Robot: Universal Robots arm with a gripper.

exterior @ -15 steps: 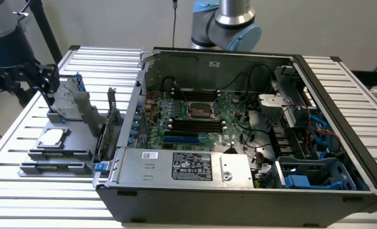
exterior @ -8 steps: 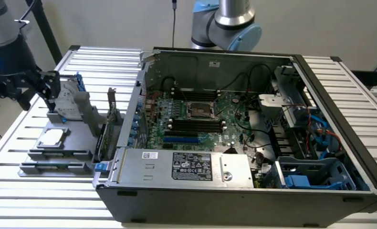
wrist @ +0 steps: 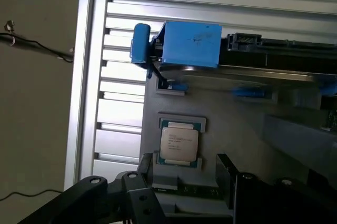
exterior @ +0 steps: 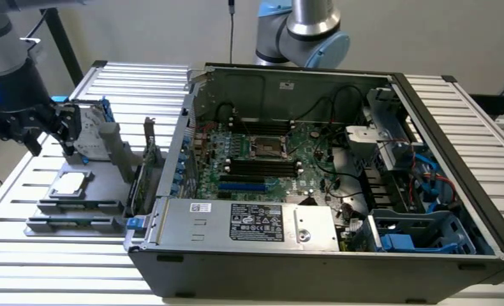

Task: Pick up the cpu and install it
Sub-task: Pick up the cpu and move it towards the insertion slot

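In the exterior view, one black pincer (exterior: 52,145) is hanging over the slatted metal counter (exterior: 30,255) at the exterior view's left. One cpu (exterior: 71,183) is lying flat, silver top up, in a recess of a grey fixture tray (exterior: 99,191). It is sitting just below the pincer at about 5 o'clock, apart from it. Two long grey bars (exterior: 75,206) are lying side by side on the tray at 6 o'clock from the cpu. One hard drive (exterior: 88,127) in a blue frame is standing on edge at 12 o'clock from the cpu, just beside the pincer. One open computer case (exterior: 320,268) is lying at 3 o'clock from the tray. Its single bare processor socket (exterior: 266,148) is showing on the green motherboard (exterior: 299,182). A second arm (exterior: 307,29) is standing behind the case, which makes two arms in all.

In the wrist view, the pincer (wrist: 184,197) is standing wide open and holding nothing, its two dark fingers (wrist: 118,192) spread well apart. The one cpu (wrist: 179,145) is resting in its grey holder just beyond the gap between them, untouched. One blue drive frame (wrist: 189,44) is lying farther out past the cpu, over the counter's (wrist: 121,113) slats.
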